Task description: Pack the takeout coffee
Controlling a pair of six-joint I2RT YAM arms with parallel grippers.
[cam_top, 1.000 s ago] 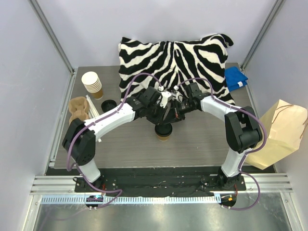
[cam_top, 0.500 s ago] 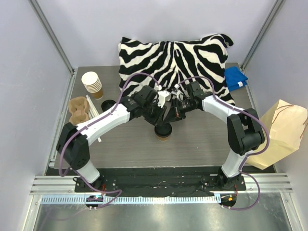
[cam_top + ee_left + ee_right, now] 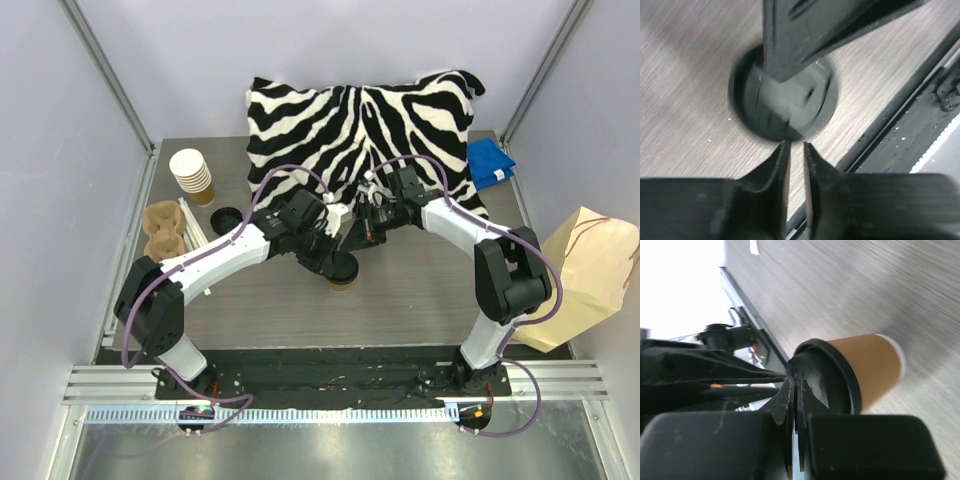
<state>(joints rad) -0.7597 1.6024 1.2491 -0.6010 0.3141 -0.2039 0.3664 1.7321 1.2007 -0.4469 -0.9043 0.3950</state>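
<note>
The takeout coffee, a brown paper cup under a black lid, stands upright on the table's middle. My left gripper hangs right over the lid; in the left wrist view its jaws stand a narrow slit apart at the lid's near rim, with only table showing between them. My right gripper reaches in from the far right. Its fingers are shut with nothing between them, and their tips rest at the lid's rim. The cup's lower body is partly visible from above.
A kraft paper bag lies off the table's right edge. A zebra cushion and a blue cloth fill the back. At the left are stacked unlidded cups, a loose black lid and a cardboard carrier.
My left gripper has slid toward the near side and now covers part of the lid. The right gripper has barely moved. The cup has stayed put.
</note>
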